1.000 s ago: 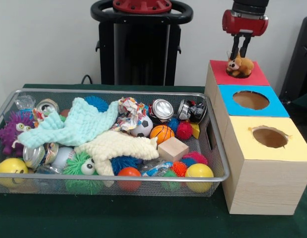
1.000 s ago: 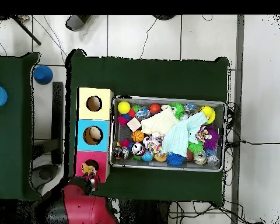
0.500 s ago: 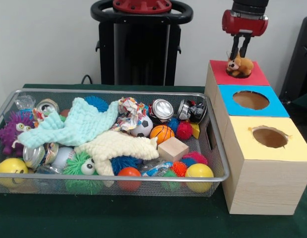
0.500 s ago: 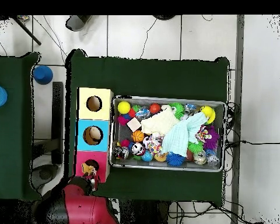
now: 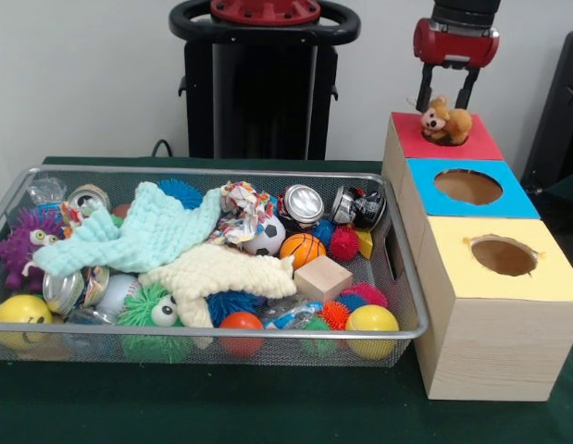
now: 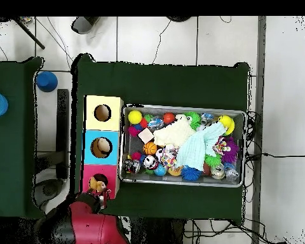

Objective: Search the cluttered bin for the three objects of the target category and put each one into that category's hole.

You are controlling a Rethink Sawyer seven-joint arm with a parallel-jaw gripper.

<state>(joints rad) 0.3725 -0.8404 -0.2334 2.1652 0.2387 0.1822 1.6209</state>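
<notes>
A small brown plush animal point(image 5: 446, 123) lies on the red-topped box point(image 5: 480, 143), over its hole. My gripper point(image 5: 446, 104) hangs just above it, open, one finger on each side of the toy and neither pressing it. From overhead the plush animal point(image 6: 98, 185) covers the hole of the red box point(image 6: 89, 176), with the gripper point(image 6: 99, 194) at its near edge. The wire bin point(image 5: 212, 171) holds a jumble of balls, cans, cloths and spiky toys.
A blue-topped box point(image 5: 513, 205) and a yellow-topped box point(image 5: 559, 277) stand in a row with the red one, each with a round hole. In the bin lie a wooden cube point(image 5: 322, 277), an orange basketball point(image 5: 302, 249) and a teal cloth point(image 5: 143, 231).
The gripper's fingers have spread apart from the plush animal, which now rests on the red box by itself. The arm stays in the same place.
</notes>
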